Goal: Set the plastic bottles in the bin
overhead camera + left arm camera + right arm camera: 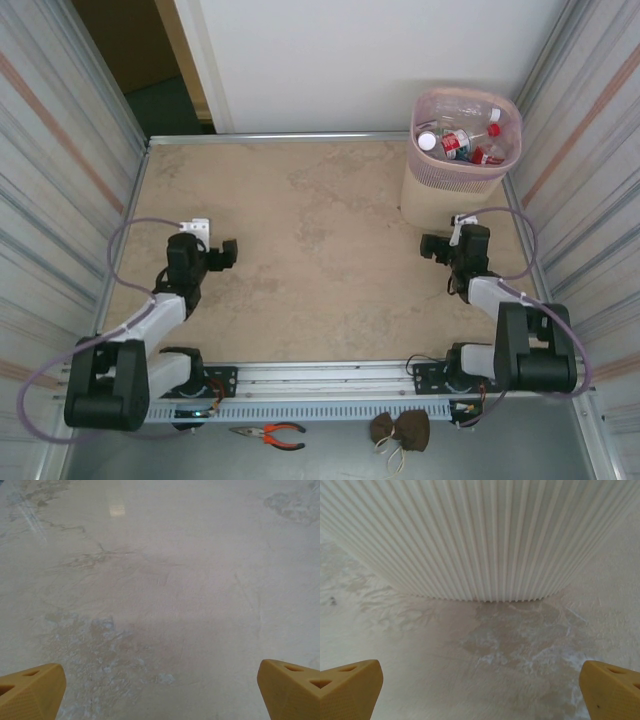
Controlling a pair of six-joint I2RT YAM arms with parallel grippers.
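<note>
We find the bin (445,200) at the far right corner of the table (300,200). Every one of the bottles (462,140) that we can make out lies inside it: a loose heap of clear ones with red and white caps and red labels, piled close to the pink mesh rim. The right gripper (432,246) hovers low on the near side of the bin, facing its ribbed beige wall, close but not touching. Its yellow fingers (350,687) are spread as wide as they go, with only tabletop between them. The left gripper (228,254) sits well to the left of the bin, also low over the surface, its fingers (30,690) just as wide apart and holding nothing. With both grippers empty and the bottles gathered in the bin, we judge the task to be finished or very nearly so. At most, we think, a check remains for any bottle lying beyond what these views cover.
</note>
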